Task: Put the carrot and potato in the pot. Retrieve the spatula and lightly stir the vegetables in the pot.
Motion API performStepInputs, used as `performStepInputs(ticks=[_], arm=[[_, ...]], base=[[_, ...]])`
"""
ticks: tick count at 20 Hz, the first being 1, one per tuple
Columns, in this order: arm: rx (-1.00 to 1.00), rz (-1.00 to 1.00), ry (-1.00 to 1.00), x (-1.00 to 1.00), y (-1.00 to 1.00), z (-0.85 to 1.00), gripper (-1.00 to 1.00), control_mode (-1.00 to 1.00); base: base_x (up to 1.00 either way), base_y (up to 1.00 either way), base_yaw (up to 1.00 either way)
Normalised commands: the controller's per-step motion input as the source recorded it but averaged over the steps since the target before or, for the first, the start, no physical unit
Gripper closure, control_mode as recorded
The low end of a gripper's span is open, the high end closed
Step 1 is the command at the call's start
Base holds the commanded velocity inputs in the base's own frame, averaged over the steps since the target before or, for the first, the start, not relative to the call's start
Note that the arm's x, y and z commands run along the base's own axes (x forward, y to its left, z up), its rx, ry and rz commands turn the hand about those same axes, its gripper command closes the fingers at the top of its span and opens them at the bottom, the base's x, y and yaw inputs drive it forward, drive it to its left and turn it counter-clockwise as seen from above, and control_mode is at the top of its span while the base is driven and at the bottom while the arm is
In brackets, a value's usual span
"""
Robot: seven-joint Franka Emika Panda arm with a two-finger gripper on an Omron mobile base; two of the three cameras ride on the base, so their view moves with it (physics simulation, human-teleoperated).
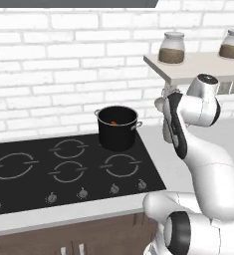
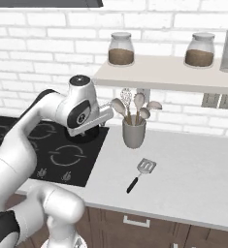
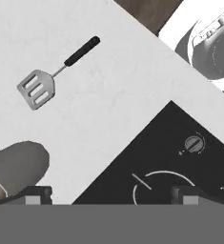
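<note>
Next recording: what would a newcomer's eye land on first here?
Probably the black pot on the cooktop's back right burner, something orange showing inside. Then the spatula lying alone on the white counter, in front of the grey utensil cup. The open end effector hangs above the counter's edge by the cooktop.

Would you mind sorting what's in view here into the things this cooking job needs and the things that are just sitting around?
Needed for the job:
- pot on the stove
- carrot, an orange bit inside the pot
- spatula, flat on the counter
- gripper, open above the counter

Just lying about:
- utensil cup with spoons and a whisk
- two jars on the shelf
</note>
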Motion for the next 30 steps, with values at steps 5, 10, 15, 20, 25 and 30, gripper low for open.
performStepInputs(ticks=[5,10,15,20,25,30], arm=[[0.12,-0.56,0.00,-0.03,-0.57,-0.38,-1.00,-1.00],[0.20,-0.59,0.10,-0.36,-0.38,-0.31,-1.00,-1.00],[0.20,-0.57,0.08,-0.37,-0.14,-0.27,-1.00,-1.00],[0.12,-0.54,0.06,-0.18,0.01,-0.35,-1.00,-1.00],[0.00,-0.56,0.05,0.04,0.02,-0.51,-1.00,-1.00],[0.02,-0.45,0.05,0.26,0.23,-0.49,-1.00,-1.00]], base=[[0.00,0.00,0.00],[0.00,0.00,0.00],[0.00,0.00,0.00],[0.00,0.00,0.00],[0.00,0.00,0.00],[0.00,0.00,0.00]])
